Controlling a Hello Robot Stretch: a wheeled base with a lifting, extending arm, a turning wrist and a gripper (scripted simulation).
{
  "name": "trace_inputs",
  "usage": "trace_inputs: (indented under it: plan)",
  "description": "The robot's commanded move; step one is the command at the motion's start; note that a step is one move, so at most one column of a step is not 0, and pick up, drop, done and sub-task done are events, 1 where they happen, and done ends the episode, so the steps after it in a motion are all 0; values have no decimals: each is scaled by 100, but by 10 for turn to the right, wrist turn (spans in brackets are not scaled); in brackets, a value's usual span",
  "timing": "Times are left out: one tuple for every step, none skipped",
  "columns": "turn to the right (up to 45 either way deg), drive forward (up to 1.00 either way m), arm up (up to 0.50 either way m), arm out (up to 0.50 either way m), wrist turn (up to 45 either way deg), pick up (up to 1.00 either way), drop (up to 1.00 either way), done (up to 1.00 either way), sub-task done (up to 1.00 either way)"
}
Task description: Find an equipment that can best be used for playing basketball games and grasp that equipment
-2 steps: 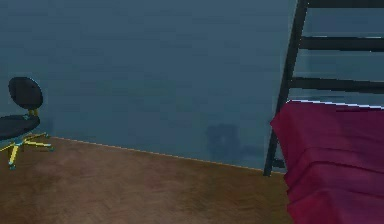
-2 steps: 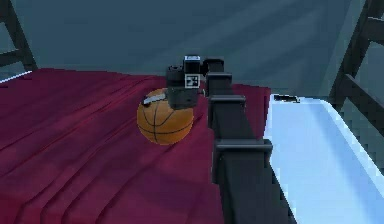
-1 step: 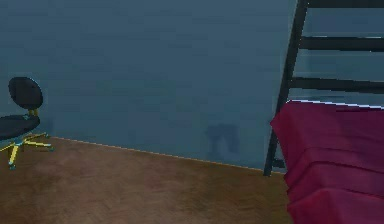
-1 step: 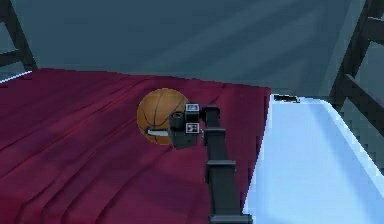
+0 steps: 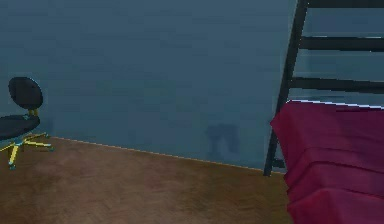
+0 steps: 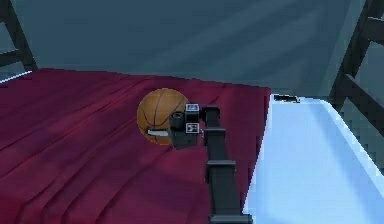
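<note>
orange basketball [image 6: 160, 108] on red bedspread [image 6: 80, 130], fingers [image 6: 160, 131] at it

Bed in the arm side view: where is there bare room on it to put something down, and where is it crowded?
Free: the red cover between the basketball and the dark frame at the view's left, and the white sheet right of the arm. Crowded: the middle, where the basketball, the gripper and the arm stand close together.
</note>
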Motion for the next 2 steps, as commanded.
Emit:
trace_inputs:
  plan:
    - [0,0,10,0,0,0,0,0,0]
    - [0,0,0,0,0,0,0,100,0]
